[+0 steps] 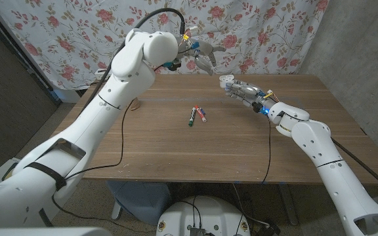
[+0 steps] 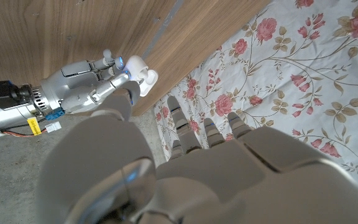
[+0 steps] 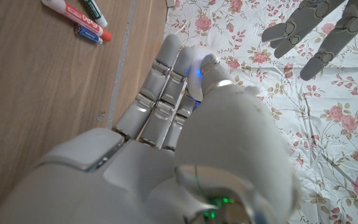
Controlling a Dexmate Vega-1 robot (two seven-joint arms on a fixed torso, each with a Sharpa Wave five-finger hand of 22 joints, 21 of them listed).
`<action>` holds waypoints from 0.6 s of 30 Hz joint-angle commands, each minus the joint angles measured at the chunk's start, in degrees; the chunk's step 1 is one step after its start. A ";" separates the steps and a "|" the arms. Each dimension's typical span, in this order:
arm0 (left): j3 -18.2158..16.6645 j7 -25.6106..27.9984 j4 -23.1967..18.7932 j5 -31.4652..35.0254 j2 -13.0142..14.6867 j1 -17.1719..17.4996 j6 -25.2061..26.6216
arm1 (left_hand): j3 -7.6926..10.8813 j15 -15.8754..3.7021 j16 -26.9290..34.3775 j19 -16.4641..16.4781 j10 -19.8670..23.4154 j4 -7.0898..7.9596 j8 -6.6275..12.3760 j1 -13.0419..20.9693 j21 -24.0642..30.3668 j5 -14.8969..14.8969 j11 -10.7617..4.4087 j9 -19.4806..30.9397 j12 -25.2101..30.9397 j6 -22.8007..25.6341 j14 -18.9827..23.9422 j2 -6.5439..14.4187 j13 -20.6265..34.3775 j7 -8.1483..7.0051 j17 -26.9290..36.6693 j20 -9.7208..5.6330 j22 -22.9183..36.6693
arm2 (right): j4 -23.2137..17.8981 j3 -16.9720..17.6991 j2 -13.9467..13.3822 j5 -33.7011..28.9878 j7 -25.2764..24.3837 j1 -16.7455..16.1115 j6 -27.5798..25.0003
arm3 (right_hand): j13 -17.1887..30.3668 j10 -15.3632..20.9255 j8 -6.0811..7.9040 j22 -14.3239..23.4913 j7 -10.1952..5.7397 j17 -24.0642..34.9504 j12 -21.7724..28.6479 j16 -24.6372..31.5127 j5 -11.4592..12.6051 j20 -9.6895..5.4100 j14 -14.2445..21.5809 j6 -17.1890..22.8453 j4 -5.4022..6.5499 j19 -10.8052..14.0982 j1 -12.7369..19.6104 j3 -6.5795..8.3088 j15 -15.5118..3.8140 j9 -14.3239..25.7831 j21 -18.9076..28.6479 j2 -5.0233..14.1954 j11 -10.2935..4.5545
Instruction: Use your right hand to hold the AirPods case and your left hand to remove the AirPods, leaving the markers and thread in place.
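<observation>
While the right hand [image 1: 236,86] grips the white AirPods case [image 2: 138,71] above the surface's [image 1: 176,151] far edge, the left hand [image 1: 202,52] hovers empty, fingers spread, so removal looks undone; markers [image 1: 197,115] lie untouched.

The left arm reaches high across the table's far side, its hand [image 1: 202,54] raised with fingers [image 3: 303,28] spread apart and holding nothing. The right arm stretches forward from the near right, its hand [image 1: 236,86] well above the tabletop with fingers [image 3: 160,74] extended close together and the thumb [image 3: 207,65] folded toward them
</observation>
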 commanded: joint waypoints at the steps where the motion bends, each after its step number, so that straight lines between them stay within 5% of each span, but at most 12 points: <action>1: 0.42 -1.04 2.10 -1.00 -0.57 -0.90 -0.50 | 0.15 -0.19 0.08 0.46 0.91 0.32 0.53 0.37 0.16 -0.09 0.26 0.07 0.29 0.09 0.46 -0.16 0.35 -0.01 0.10 0.09 0.18 | -0.58 -0.21 0.01 0.12 -0.16 -0.23 0.10 | 4.65 1.69 -0.22 -0.02 0.07 0.29 3.59 -0.35 0.25 -4.04 0.48 -0.46 0.11 -0.42 -0.12 -0.17 -6.11 0.33 0.36 0.59 -1.03; 4: -0.33 -2.20 4.30 -5.32 -1.29 -1.67 -0.26 | 0.15 -0.38 0.11 0.50 1.16 0.42 0.56 0.34 0.17 -0.19 -0.11 0.07 0.34 0.19 0.66 -0.17 0.41 -0.13 0.10 0.10 0.19 | -0.59 -0.24 0.05 0.23 -0.10 -0.24 0.13 | 4.63 1.87 -0.23 -0.02 0.06 0.31 3.63 -0.36 0.25 -4.04 0.50 -0.47 0.11 -0.46 -0.12 -0.17 -6.11 0.33 0.42 0.59 -1.07; 18: 1.92 0.20 5.05 -5.86 0.22 -2.76 -0.46 | 0.40 -0.51 0.08 0.94 1.52 0.45 0.60 0.75 0.29 -0.44 0.00 0.07 0.30 0.42 1.09 0.04 0.62 0.04 0.07 -0.03 0.20 | -0.12 -0.39 0.50 0.67 0.26 0.01 0.51 | 4.73 1.67 -0.30 0.00 0.00 0.42 3.52 -0.46 0.23 -4.11 0.50 -0.60 0.05 -0.59 -0.06 -0.19 -6.16 0.35 0.77 0.50 -1.20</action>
